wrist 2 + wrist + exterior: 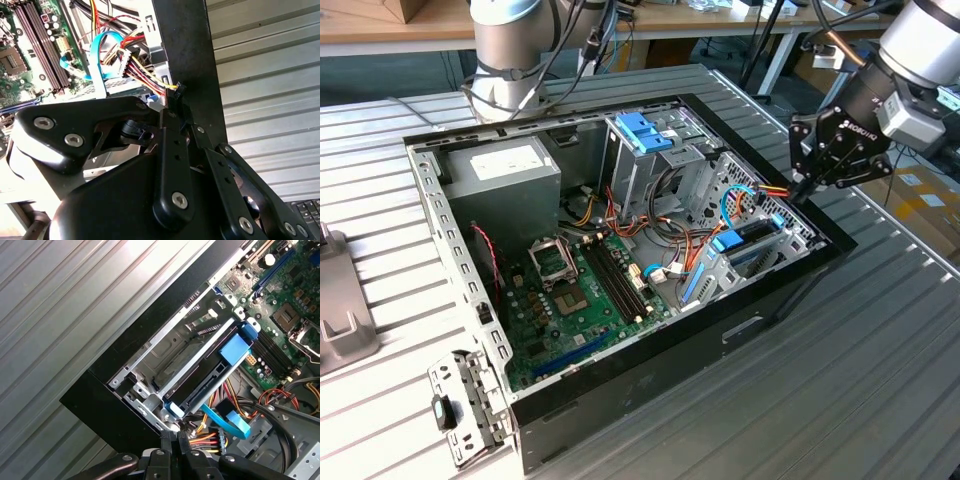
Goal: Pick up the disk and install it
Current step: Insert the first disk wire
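The black multi-link gripper [807, 185] hangs over the corner of the open black steel computer case [650, 385] at the exterior view's right, its fingers drawn together on a cable connector. Just beside and below its tips, in the first wrist view, lies the disk [207, 372], a thin dark slab edged by a light blue plastic carrier, resting in the grey sheet-metal bay [150, 357], long axis running away from the gripper toward the green motherboard [280, 300].

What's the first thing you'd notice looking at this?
The opened computer case lying on the ribbed metal table, its green motherboard showing. Next, the black gripper hovering over the case's corner at the exterior view's right. There the disk in its light blue carrier sits in a bay.
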Controlling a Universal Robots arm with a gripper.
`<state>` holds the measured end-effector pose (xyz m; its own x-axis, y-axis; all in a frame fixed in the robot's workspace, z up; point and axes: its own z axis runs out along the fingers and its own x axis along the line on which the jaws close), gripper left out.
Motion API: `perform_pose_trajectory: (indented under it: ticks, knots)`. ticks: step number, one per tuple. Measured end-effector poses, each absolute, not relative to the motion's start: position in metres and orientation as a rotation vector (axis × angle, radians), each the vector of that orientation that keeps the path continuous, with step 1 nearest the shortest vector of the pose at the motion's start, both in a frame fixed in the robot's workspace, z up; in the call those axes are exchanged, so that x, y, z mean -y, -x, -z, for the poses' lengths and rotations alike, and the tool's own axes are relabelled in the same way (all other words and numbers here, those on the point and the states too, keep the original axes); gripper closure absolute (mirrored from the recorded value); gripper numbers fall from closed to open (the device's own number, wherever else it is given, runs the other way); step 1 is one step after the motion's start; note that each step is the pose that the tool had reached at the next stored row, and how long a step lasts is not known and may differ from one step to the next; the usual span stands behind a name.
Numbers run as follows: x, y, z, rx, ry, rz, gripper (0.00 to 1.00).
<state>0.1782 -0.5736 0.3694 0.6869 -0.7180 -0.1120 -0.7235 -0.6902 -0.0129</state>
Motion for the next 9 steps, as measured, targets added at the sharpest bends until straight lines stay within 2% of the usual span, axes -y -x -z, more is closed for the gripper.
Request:
perform_pose_trajectory:
  ticks: [9]
  knots:
    - [0.5736, -0.1732, -0.3694, -1.212, 2.834, -0.151, 0.83]
